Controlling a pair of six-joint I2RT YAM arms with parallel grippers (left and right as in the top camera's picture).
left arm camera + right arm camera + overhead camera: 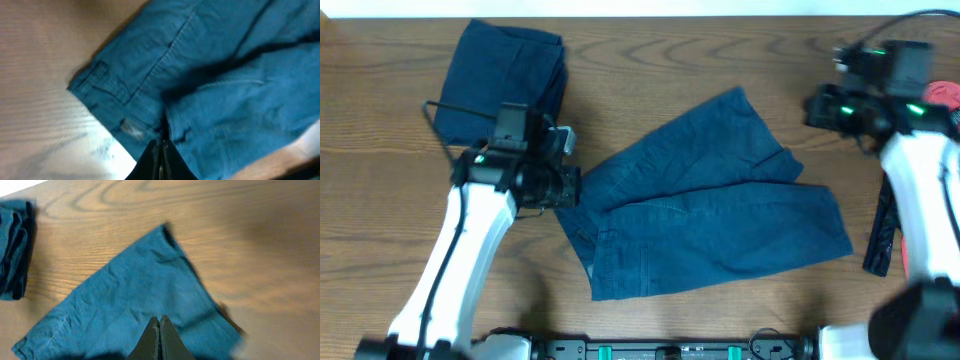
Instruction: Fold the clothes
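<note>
The unfolded shorts (710, 210) lie spread across the middle of the wood-grain table (720, 40), their waistband on the left side. A folded navy bundle (505, 75) sits at the far left. The left claw (161, 152) is clenched over the waistband, and the right claw (160, 330) is clenched above a leg. A red object (945, 93) lies at the far right edge.

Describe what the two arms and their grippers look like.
The left arm and right arm are built of white, rounded links. Their wrists are black blocks with small green lights and thin black cables. The left gripper and right gripper are slim, dark and tapering.
</note>
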